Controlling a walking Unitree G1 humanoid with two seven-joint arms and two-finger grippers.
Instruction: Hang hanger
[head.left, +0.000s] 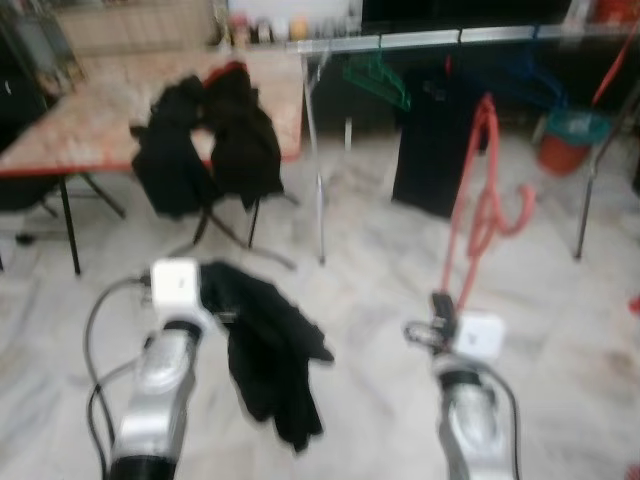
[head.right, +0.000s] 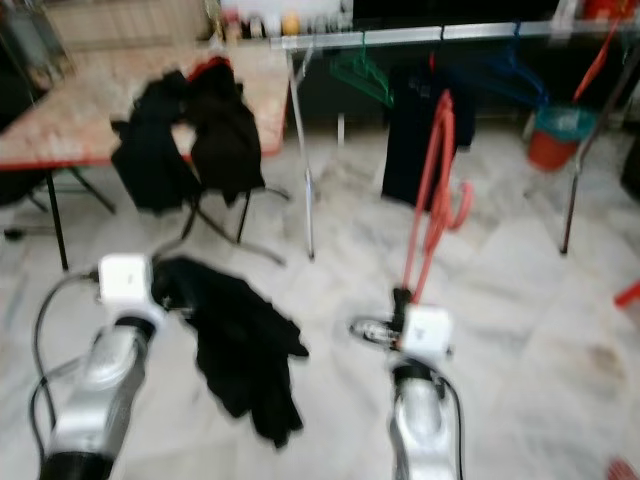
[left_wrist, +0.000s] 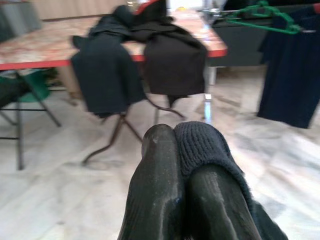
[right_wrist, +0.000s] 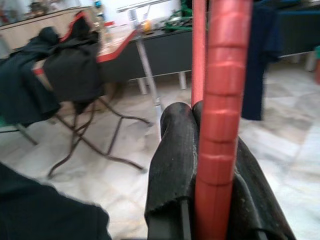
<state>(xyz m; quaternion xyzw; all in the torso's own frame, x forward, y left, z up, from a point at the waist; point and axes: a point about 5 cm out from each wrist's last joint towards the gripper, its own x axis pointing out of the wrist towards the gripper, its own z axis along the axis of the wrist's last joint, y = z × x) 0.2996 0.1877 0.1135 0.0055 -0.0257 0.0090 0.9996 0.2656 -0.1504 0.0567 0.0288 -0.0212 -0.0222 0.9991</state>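
A red-orange hanger (head.left: 485, 190) stands upright in front of me, its hook out to the right. My right gripper (head.left: 440, 305) is shut on its lower bar, which runs between the black fingers (right_wrist: 175, 145) in the right wrist view. My left gripper (left_wrist: 172, 135) is shut on a black knitted garment (head.left: 270, 350) that droops toward the floor beside my left arm. Across the room a metal clothes rail (head.left: 420, 40) carries a green hanger (head.left: 378, 78) and a hanging dark garment (head.left: 430, 150). The picture is blurred.
A red-edged table (head.left: 90, 110) stands at the left with black clothes (head.left: 210, 140) draped over its edge and folding legs below. An orange bucket (head.left: 565, 140) sits behind the rail at the right. Pale marble floor (head.left: 370, 300) lies between me and the rail.
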